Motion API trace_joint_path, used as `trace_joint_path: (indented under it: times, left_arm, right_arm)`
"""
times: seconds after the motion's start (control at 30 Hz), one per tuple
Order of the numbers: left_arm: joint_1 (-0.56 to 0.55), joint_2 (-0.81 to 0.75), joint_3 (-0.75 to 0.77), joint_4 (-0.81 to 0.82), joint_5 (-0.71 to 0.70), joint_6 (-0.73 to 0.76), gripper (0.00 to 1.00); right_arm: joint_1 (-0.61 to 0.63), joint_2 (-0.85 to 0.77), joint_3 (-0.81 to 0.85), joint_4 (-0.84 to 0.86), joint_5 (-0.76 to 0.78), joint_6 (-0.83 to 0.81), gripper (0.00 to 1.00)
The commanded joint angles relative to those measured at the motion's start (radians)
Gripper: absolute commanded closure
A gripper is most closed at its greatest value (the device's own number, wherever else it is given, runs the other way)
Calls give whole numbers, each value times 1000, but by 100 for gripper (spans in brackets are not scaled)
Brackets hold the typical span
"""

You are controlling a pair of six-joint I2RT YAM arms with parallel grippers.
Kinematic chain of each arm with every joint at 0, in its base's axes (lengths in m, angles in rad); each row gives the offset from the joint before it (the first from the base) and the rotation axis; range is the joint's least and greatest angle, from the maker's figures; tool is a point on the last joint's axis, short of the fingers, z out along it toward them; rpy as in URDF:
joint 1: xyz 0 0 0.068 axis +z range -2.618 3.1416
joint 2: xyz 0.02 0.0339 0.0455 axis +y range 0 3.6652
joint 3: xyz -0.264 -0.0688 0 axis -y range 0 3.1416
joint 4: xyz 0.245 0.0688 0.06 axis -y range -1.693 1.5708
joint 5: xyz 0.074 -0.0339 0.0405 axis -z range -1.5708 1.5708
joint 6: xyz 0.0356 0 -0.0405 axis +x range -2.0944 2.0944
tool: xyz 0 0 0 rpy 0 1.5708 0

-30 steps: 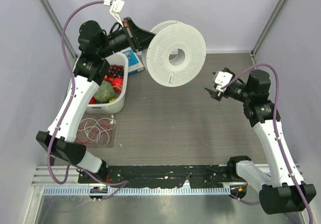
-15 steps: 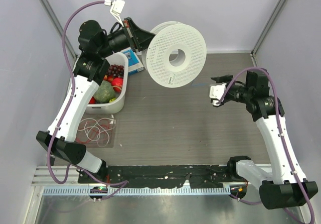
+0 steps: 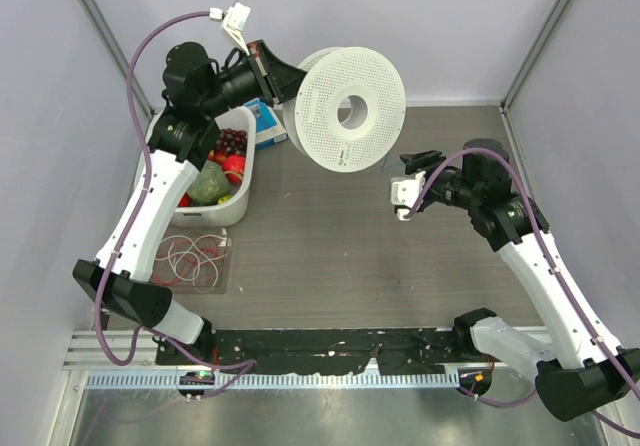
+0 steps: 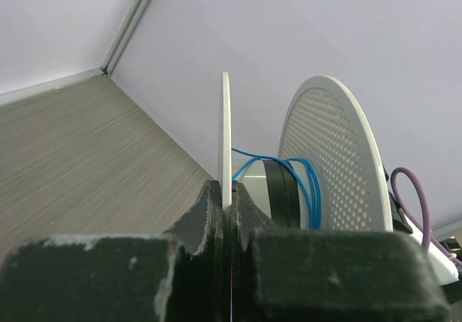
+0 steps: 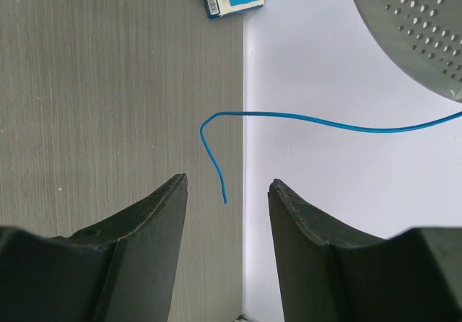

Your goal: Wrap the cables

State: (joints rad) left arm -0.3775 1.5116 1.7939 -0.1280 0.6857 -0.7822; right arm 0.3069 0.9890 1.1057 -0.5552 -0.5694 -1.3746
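Looking from above, the left hand (image 3: 272, 74) grips the white spool (image 3: 350, 116) by its rim, held up over the far desk (image 3: 330, 256); red and white cables (image 3: 195, 259) lie loose at the left. Left wrist view: its fingers are pinched tight on the flange, with the blue cable (image 4: 307, 185) wound round the hub. Right wrist view: the right hand (image 5: 227, 185) stands partly open, holding nothing, the blue cable's free end hanging just ahead of the gap

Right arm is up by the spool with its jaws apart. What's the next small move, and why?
Probably ease the right gripper forward until the loose end of the blue cable sits well between its jaws, then close. In the right wrist view that end hangs just at the mouth of the open jaws, ungripped, while the left gripper is shut on a flange of the spool, holding it up.
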Motion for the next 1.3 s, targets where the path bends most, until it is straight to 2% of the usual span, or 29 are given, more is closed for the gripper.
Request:
trace_joint_path:
  times: [0.0,0.13,0.43,0.7,0.87,0.9,0.97,1.03,1.1,1.13,1.27]
  left_arm:
    - [-4,-51,13,42,-25,-26,100]
    - [-4,-54,16,34,-26,-25,100]
    - [-11,-68,-2,21,-45,-14,100]
    - [-23,-70,-5,11,-41,-6,100]
    - [-24,-71,-8,13,-43,-6,100]
    - [-24,-70,-7,11,-43,-8,100]
    - [-24,-70,-7,11,-46,-9,100]
    - [-26,-67,-7,10,-63,-11,100]
    - [-24,-64,-4,8,-95,-12,100]
    - [-23,-64,1,5,-124,-17,100]
    - [-23,-41,41,-39,-262,-9,100]
  right_arm:
    - [20,19,-13,55,65,-7,47]
    - [49,30,-46,66,118,-69,48]
    - [133,33,-105,149,236,-63,48]
    - [164,66,-185,336,344,-83,46]
    - [164,96,-199,373,362,-109,45]
    - [166,102,-199,376,361,-110,47]
    - [164,112,-201,382,365,-110,58]
    - [164,112,-196,362,370,-97,80]
    - [163,105,-185,321,350,-69,95]
    - [164,102,-182,311,345,-55,99]
    - [161,79,-173,203,306,22,99]
